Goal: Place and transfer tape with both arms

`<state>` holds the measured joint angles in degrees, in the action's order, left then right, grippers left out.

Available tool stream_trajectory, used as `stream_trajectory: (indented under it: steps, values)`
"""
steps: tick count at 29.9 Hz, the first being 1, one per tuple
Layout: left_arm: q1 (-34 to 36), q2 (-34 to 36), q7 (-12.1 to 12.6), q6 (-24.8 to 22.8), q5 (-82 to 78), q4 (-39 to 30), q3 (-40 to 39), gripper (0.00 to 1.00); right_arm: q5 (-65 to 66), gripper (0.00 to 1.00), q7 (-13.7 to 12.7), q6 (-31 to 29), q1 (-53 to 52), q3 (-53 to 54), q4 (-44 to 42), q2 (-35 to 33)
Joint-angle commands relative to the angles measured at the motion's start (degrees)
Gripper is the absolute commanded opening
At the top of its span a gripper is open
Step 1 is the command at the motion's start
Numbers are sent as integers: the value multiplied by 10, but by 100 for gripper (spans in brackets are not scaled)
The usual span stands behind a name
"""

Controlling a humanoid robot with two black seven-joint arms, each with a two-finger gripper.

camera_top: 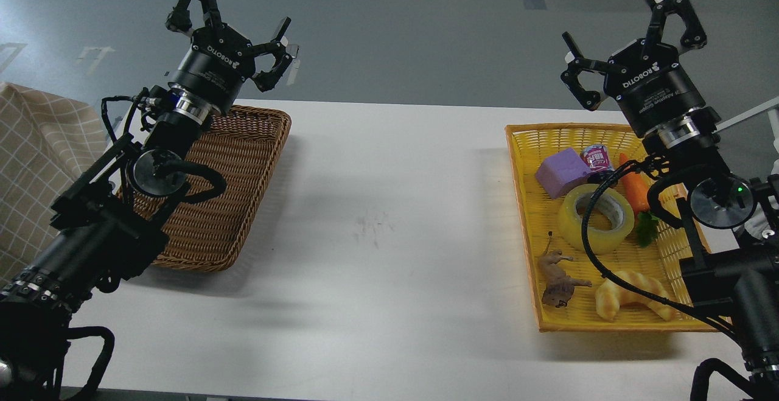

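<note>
The tape [595, 217], a yellowish translucent roll with a grey-white core, lies flat in the yellow basket [524, 206] at the right, between a purple block [563, 171] and a croissant [633, 301]. A black cable crosses it. My right gripper [627, 30] is open and empty, raised above the basket's far edge, well apart from the tape. My left gripper [246, 14] is open and empty, raised above the far end of the brown wicker basket [243, 176] at the left.
The yellow basket also holds a carrot [636, 191], a small pink can [596, 157] and a brown toy animal [560, 279]. The white table [389, 218] lies between the baskets. A checked cloth [42, 145] hangs at the far left.
</note>
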<state>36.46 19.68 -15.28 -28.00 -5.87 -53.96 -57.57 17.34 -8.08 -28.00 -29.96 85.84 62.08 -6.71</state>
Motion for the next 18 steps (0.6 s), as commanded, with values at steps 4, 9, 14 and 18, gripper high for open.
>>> stream_trajectory:
  steps: [4, 9, 14, 18]
  values:
    - [-1, 0, 0, 0, -2, 0, 0, 98, 3, 100, 0, 0, 3, -1, 1, -11]
    - [0, 0, 0, 0, -3, 0, 0, 98, 14, 100, 0, 0, 3, -1, 1, -51]
    - [0, 0, 0, 0, -3, 0, 1, 98, 78, 100, 0, 0, 0, -2, 5, -75]
    - [1, 1, 0, 0, -3, -1, 1, 98, 152, 100, 0, 0, -5, -1, 10, -81]
